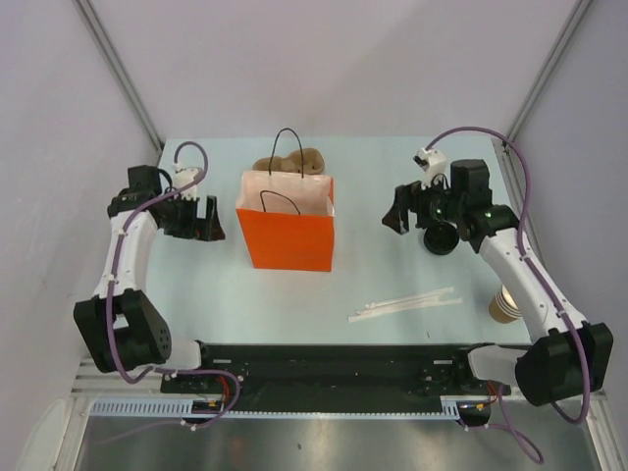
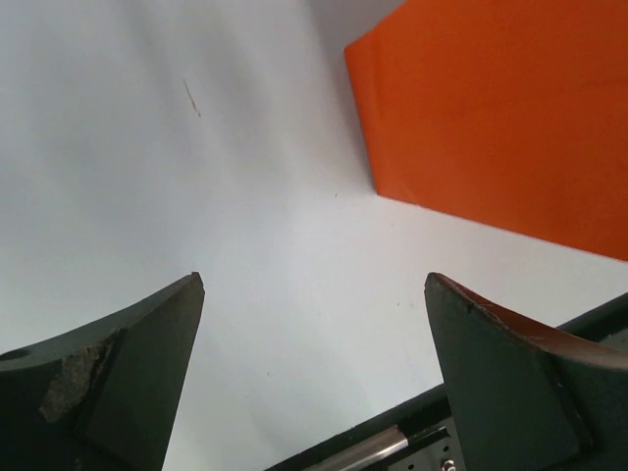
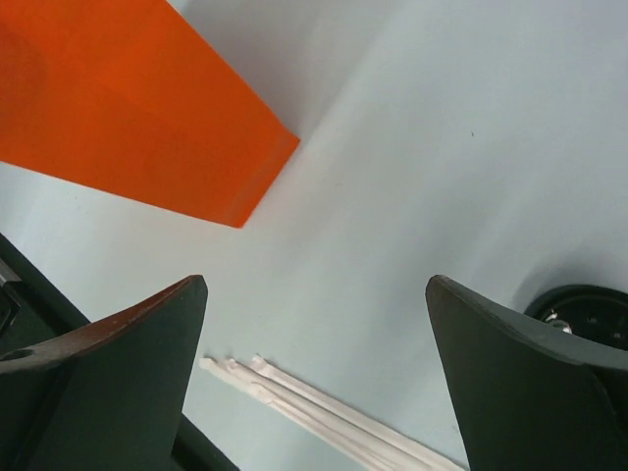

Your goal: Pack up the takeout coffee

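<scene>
The orange paper bag [image 1: 287, 234] stands upright and open in the middle of the table; it also shows in the left wrist view [image 2: 491, 108] and the right wrist view [image 3: 128, 108]. My left gripper [image 1: 203, 222] [image 2: 314, 280] is open and empty, left of the bag. My right gripper [image 1: 400, 217] [image 3: 316, 280] is open and empty, right of the bag. A round black lid [image 1: 440, 239] [image 3: 589, 314] lies under my right wrist; I cannot tell whether a cup is beneath it. No lidded tan cup shows clearly.
A stack of lidless tan paper cups [image 1: 504, 305] stands at the right edge. White wrapped straws [image 1: 404, 304] [image 3: 324, 407] lie in front of the right gripper. A brown cardboard piece [image 1: 299, 160] sits behind the bag. The black rail [image 1: 334, 368] runs along the near edge.
</scene>
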You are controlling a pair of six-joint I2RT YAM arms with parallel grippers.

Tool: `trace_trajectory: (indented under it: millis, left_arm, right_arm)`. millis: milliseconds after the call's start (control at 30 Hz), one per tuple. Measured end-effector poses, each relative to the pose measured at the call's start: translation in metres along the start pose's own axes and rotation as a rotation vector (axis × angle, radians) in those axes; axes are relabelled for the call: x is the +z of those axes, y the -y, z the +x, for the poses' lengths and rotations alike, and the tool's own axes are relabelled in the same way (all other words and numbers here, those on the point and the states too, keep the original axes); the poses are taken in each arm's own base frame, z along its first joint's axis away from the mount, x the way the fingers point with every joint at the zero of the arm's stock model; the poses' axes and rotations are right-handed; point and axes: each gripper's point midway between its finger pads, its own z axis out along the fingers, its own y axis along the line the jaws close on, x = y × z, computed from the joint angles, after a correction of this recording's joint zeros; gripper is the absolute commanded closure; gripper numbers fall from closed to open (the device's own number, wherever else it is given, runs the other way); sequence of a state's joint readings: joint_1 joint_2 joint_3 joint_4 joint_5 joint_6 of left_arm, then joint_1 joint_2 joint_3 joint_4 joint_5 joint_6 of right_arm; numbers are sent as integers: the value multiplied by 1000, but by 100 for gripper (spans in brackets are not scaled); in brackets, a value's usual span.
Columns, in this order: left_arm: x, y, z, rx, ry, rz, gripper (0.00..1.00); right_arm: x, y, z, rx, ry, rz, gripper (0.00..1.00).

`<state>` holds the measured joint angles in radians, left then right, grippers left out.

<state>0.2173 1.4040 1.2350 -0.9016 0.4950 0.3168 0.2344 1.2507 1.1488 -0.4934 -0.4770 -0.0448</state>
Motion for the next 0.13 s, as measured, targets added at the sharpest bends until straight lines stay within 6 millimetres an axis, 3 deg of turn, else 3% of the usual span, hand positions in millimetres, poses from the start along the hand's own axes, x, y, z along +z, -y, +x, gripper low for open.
trace_trajectory:
  millis: [133]
  left_arm:
    - [1, -2, 16, 18, -22, -24, 0]
  right_arm:
    - [-8, 4, 13, 12, -3, 23, 0]
